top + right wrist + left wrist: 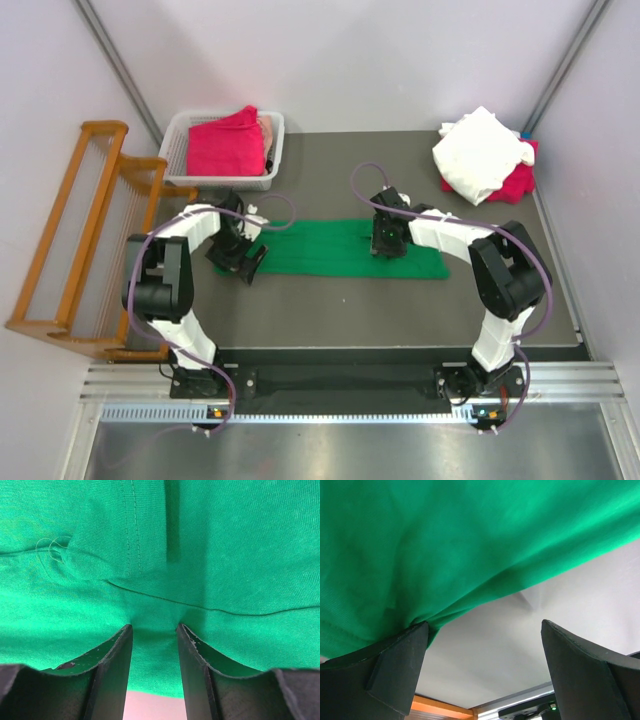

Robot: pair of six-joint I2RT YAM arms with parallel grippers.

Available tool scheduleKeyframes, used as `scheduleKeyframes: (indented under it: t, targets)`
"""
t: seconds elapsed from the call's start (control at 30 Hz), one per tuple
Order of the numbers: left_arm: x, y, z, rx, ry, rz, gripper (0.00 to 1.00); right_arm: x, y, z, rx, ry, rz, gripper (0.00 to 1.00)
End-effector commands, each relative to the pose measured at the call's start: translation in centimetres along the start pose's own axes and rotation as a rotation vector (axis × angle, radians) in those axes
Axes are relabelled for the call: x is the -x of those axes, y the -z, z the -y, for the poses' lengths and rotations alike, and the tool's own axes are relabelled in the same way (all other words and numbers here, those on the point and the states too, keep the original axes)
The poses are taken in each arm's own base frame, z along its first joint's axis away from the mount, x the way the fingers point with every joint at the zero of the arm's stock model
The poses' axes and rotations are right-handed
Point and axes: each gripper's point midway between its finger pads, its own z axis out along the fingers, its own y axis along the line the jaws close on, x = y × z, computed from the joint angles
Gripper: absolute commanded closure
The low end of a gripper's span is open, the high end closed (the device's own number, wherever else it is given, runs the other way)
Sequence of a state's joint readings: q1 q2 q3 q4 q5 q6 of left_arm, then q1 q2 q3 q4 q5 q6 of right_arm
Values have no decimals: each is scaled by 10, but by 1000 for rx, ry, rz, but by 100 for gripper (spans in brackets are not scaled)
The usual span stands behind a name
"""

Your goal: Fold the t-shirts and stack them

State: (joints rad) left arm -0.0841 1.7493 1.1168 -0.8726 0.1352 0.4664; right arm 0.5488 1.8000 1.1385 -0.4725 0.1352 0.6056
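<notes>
Green jersey, soft and light, is what both arms are working on: the green t-shirt (340, 248) lies as a long, narrow folded band across the middle of the dark desk (330, 310). Cloth like this has no stiffness. It will sag, slide over its own layers and lose its fold if lifted from one point, so it is best taken at two well-spaced spots along a hemmed edge, with every layer caught in the grip.

The right tool (154, 626) stands on the band's right half, its fingers drawn partway together. Creases run into the gap, but it appears to be resting on the cloth near a stitched seam, with nothing pinched. The left tool (485, 625) is at the band's left end, spread wide and holding nothing, though the cloth drapes against one finger (402, 655).

The desk looks matte, probably enough to keep the lower layers from skating. Room is fair: a white t-shirt (480, 152) sits on a crimson t-shirt (522, 182) at the far right corner. A white slatted basket (175, 135) with pinkish red t-shirts (225, 145) stands far left, beside an orange wooden rack (70, 240).
</notes>
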Motion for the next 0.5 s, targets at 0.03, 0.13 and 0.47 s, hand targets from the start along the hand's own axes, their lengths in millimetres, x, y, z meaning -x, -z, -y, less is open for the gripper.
scheduleKeyframes:
  t: [0.03,0.13,0.47]
  targets:
    - [-31,0,-27,78,12,-43,1,-17,-2,27,-83,-1,-57,58]
    - [-51,6,-46,89,62,-57,1,-16,-1,29,-83,-7,-56,58]
    - [-32,51,-90,128,133,49,1,-19,-4,27,-71,-16,-64,59]
